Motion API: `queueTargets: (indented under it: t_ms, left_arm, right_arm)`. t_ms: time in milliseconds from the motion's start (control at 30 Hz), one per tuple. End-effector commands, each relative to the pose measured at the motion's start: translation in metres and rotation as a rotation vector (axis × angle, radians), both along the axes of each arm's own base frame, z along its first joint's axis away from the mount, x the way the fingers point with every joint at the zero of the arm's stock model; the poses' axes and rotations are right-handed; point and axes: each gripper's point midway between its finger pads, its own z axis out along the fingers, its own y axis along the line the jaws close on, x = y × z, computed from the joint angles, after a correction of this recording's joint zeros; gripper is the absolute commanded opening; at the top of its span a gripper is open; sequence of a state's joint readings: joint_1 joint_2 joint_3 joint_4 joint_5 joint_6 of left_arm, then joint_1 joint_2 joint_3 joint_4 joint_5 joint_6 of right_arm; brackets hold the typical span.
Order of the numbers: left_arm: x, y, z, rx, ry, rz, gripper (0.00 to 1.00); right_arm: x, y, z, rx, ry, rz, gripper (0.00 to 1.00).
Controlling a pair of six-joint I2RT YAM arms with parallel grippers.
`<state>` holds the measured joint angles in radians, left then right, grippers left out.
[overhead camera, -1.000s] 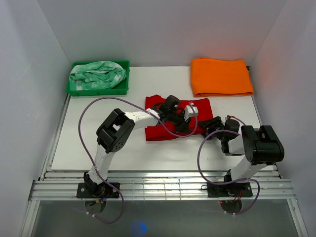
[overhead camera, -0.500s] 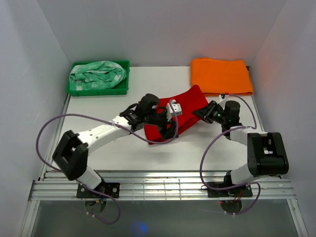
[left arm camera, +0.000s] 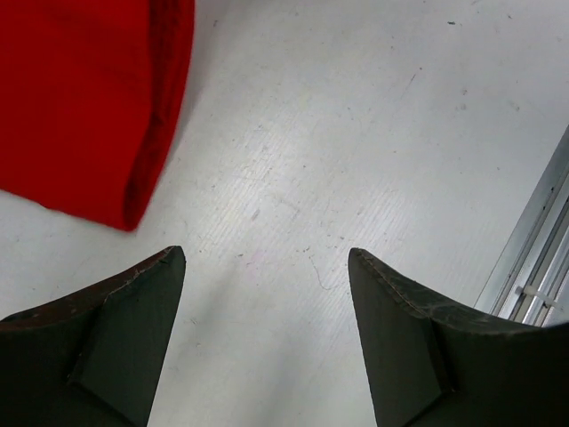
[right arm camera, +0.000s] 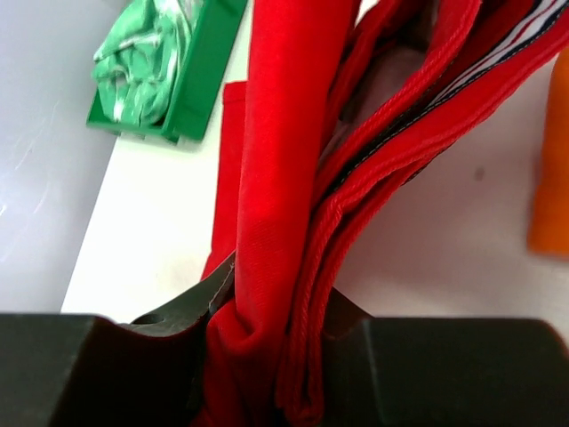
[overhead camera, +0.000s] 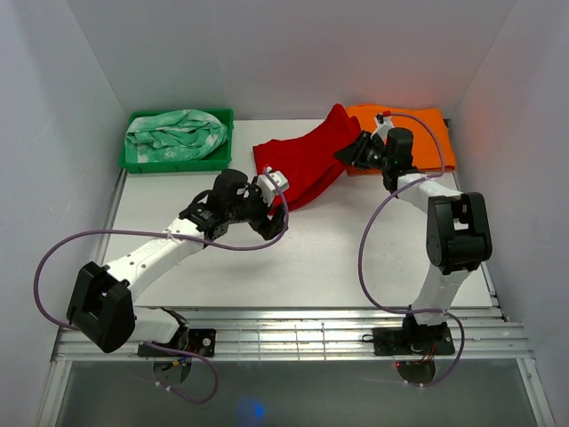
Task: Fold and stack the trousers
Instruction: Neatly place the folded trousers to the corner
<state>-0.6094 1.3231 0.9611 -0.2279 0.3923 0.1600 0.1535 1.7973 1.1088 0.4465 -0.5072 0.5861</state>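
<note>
Trousers: bright red, bunched in thick folds, lying just left of the orange cloth. One end is raised at that cloth's left edge, and the rest trails away from it across the worktop. Right gripper: at the orange cloth's left edge, clamped tight on several layers of the trousers. Left gripper: well left of the orange cloth, jaws spread wide, holding nothing, over bare worktop, the trousers' edge just beyond one finger.
</note>
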Motion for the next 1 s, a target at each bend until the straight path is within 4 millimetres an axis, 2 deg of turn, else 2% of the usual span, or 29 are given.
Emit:
queueTargets:
  t_ms: [0, 67, 100, 133, 200, 400, 467, 500, 533, 600, 633, 667, 733, 967]
  left_arm:
    - [-0.004, 0.005, 0.021, -0.030, -0.044, 0.014, 0.85]
    - [-0.004, 0.006, 0.020, -0.024, -0.046, 0.015, 0.85]
    - [-0.003, 0.007, 0.020, -0.021, -0.049, 0.016, 0.85]
    - [-0.002, 0.007, 0.020, -0.018, -0.051, 0.018, 0.85]
    - [-0.001, 0.007, 0.018, -0.010, -0.046, 0.014, 0.85]
    - [-0.004, 0.009, 0.013, -0.006, -0.041, 0.007, 0.85]
    - [-0.007, 0.010, 0.011, -0.005, -0.036, -0.002, 0.85]
    - [-0.007, 0.010, 0.012, -0.004, -0.039, -0.001, 0.85]
    - [-0.007, 0.011, 0.011, 0.000, -0.039, 0.001, 0.85]
    - [-0.006, 0.012, 0.009, 0.007, -0.042, 0.008, 0.85]
    - [-0.005, 0.013, 0.009, 0.008, -0.045, 0.012, 0.85]
    - [-0.006, 0.013, 0.008, 0.009, -0.043, 0.012, 0.85]
    - [-0.007, 0.014, 0.005, 0.011, -0.038, 0.007, 0.85]
    - [-0.015, 0.012, 0.001, 0.014, -0.011, -0.031, 0.86]
  right_arm:
    - [0.049, -0.001, 0.093, -0.017, -0.318, -0.026, 0.08]
    - [0.061, -0.001, 0.108, -0.013, -0.348, -0.034, 0.08]
    - [0.068, 0.000, 0.127, -0.005, -0.390, -0.040, 0.08]
    - [0.075, 0.000, 0.125, -0.004, -0.387, -0.045, 0.08]
    - [0.083, 0.001, 0.142, -0.002, -0.436, -0.044, 0.08]
    - [0.102, -0.012, 0.152, -0.028, -0.487, -0.051, 0.08]
    - [0.108, -0.020, 0.164, -0.037, -0.514, -0.050, 0.08]
    - [0.111, -0.023, 0.161, -0.046, -0.507, -0.052, 0.08]
    - [0.114, -0.028, 0.171, -0.060, -0.541, -0.049, 0.08]
    - [0.121, -0.035, 0.170, -0.075, -0.540, -0.053, 0.08]
    - [0.123, -0.040, 0.181, -0.080, -0.567, -0.049, 0.08]
    - [0.125, -0.043, 0.184, -0.086, -0.573, -0.048, 0.08]
    - [0.130, -0.048, 0.181, -0.103, -0.568, -0.039, 0.08]
    - [0.133, -0.053, 0.206, -0.128, -0.618, -0.036, 0.08]
